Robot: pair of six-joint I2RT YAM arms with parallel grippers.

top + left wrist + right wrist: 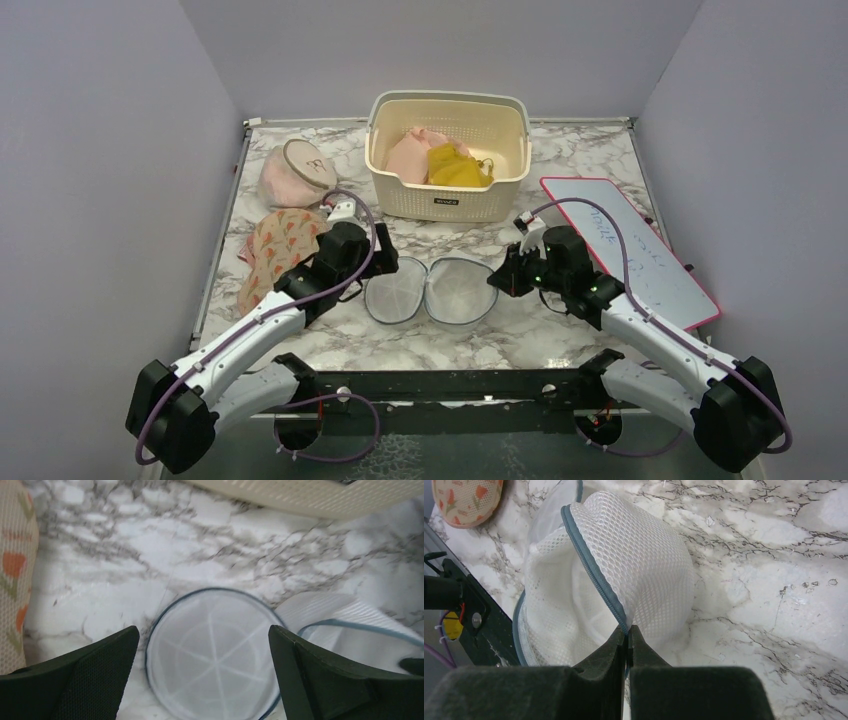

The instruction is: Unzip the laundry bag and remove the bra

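1. the left gripper (202, 635) has its fingers spread wide, with nothing between them. it hangs over the flat round half of the laundry bag (212, 650).
2. the right gripper (628, 630) has its fingers pressed together, pinching the grey zip rim (591, 565) of the bag's other half.
3. seen from the top, the bag lies open in two round halves on the marble table (450, 340), between the two grippers.
4. the flowery bra (278, 250) lies on the table at the bag's 9 o'clock, outside the bag and just beside the left arm.
5. a cream basket (447, 205) stands at the bag's 12 o'clock, with pink and yellow clothes in it.
6. a pink round bag (295, 175) sits at the bra's 12 o'clock. a white board (640, 255) lies at the laundry bag's 3 o'clock.
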